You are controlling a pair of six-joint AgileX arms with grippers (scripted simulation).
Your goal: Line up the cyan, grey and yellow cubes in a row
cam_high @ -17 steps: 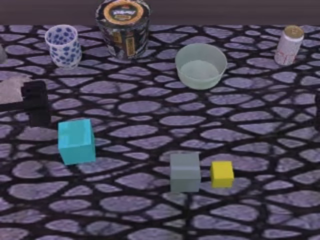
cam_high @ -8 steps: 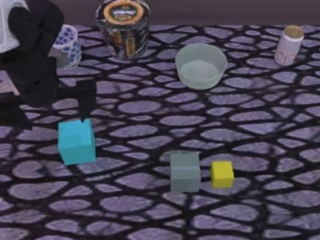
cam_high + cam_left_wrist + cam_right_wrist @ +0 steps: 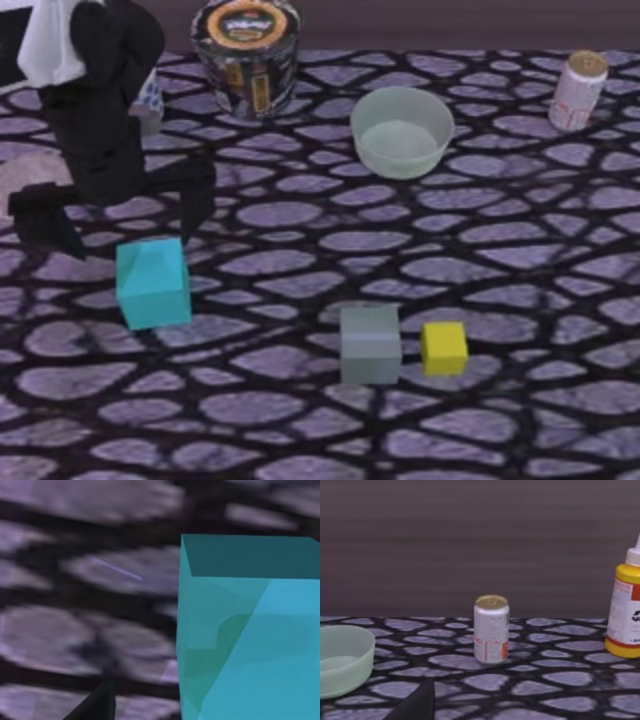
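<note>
The cyan cube rests at the left of the table and fills much of the left wrist view. My left gripper hovers just behind and above it, open, its two dark fingers spread wider than the cube and holding nothing. One fingertip shows beside the cube. The grey cube and the small yellow cube sit close side by side at the front centre. My right arm is out of the top view. One finger of its gripper shows far to the side, with nothing held.
A patterned tub and a blue-dotted cup, partly behind my left arm, stand at the back left. A pale green bowl sits at the back centre, a drink can at the back right. A yellow bottle stands beyond it.
My left arm has swung in from the left edge to above the cyan cube, its fingers spreading wider. None of the cubes has moved.
</note>
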